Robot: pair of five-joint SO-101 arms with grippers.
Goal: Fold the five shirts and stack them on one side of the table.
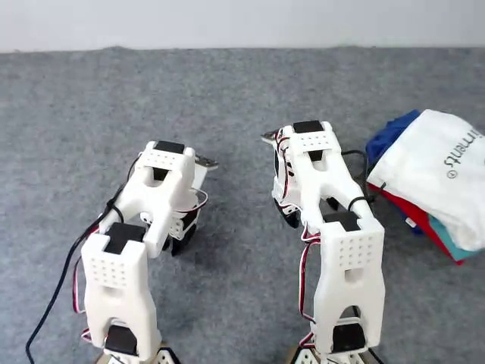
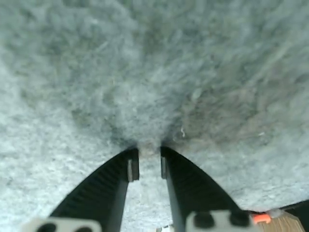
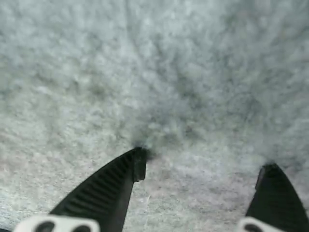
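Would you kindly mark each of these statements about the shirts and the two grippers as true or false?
1. The shirts lie in a stack at one side of the table. True.
2. The top shirt of the stack is black. False: a white shirt is on top, with a red shirt under it.
3. The right gripper is wide open with nothing in it. True.
4. The left gripper holds a shirt. False: it holds nothing, and the grey table shows through the narrow gap between its fingers.
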